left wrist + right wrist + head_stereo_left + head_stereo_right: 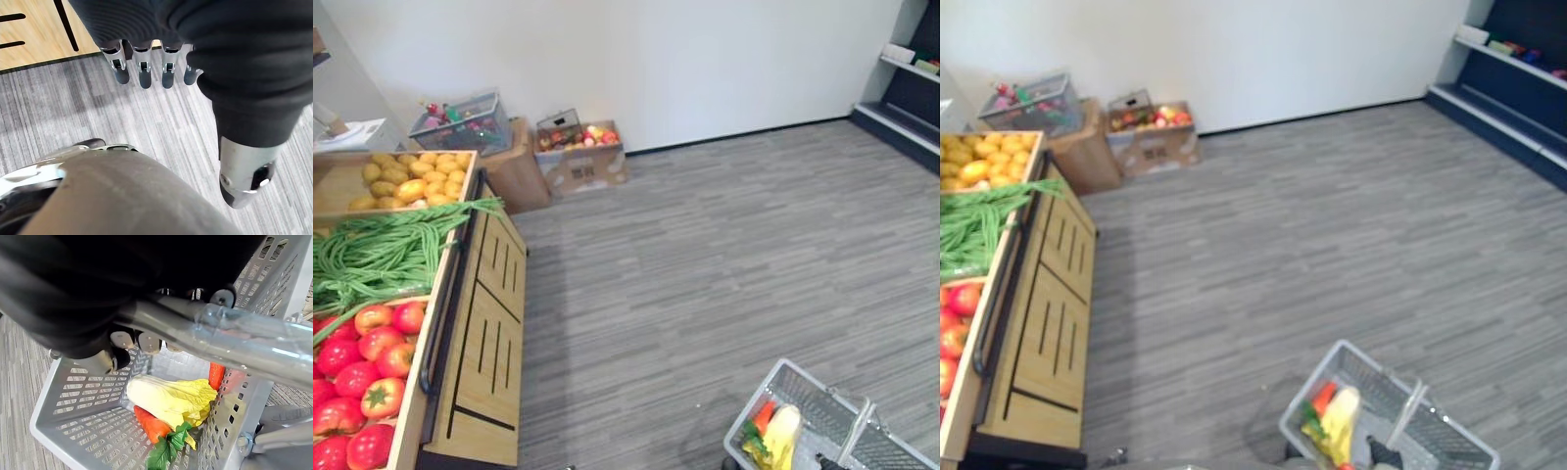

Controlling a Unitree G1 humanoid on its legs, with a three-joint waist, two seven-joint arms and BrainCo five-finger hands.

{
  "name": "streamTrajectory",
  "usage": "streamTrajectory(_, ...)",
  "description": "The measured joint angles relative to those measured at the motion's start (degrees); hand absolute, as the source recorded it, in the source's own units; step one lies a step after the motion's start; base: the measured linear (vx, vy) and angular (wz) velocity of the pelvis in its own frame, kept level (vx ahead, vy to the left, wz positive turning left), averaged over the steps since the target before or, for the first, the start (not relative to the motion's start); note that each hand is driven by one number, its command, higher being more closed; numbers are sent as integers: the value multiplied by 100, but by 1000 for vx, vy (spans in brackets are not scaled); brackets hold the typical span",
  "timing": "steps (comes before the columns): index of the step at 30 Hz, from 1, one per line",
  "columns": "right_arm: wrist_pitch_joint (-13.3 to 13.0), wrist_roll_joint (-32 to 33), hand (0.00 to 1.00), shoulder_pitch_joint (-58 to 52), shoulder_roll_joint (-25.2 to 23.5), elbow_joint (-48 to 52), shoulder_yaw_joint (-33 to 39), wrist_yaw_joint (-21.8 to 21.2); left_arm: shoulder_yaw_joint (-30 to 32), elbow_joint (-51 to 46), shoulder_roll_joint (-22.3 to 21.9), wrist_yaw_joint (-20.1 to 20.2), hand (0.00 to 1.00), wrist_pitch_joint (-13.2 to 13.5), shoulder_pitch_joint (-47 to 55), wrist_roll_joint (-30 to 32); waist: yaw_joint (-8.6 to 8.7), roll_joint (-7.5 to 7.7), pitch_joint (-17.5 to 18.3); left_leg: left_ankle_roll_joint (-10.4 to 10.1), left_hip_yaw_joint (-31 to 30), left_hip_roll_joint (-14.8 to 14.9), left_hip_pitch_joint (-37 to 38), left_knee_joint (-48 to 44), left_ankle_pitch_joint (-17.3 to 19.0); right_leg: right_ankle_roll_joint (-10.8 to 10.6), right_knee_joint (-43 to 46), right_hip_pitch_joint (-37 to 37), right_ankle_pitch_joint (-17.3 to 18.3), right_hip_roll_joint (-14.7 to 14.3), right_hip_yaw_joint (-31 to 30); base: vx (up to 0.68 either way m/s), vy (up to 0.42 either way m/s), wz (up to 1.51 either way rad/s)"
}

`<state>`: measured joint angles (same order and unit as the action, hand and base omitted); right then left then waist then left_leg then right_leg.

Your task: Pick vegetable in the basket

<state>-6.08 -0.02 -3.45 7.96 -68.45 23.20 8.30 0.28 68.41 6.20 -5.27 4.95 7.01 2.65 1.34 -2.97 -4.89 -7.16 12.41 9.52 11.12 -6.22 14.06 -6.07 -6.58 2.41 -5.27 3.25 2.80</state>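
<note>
A grey mesh basket [827, 403] hangs low at my right side over the floor. My right hand [146, 340] is shut on its metal handle [234, 338], fingers curled round the bar. Inside the basket lie a pale yellow-green cabbage [168, 399], an orange carrot [149, 423] with green leaves and another orange-red piece [216, 374] against the wall. My left hand [146, 63] hangs beside the wooden produce stand [484, 343], fingers straight and holding nothing. The stand carries red tomatoes [362, 382], long green beans [382, 250] and yellow potatoes [416, 176].
Against the far wall stand cardboard boxes [579, 162] with mixed produce and a wire basket [460, 122] on a box. Dark shelving [911, 88] runs along the right. Grey plank floor spreads between the stand and the shelves.
</note>
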Motion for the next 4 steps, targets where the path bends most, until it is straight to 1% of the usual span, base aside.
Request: streamTrajectory(4, 25, 0, 100, 0, -3, 0, 40, 0, -17, 1, 9, 59, 0, 0, 1, 0, 0, -4, 3, -20, -49, 18, -4, 16, -52, 29, 0, 18, 21, 1, 55, -14, -15, 6)
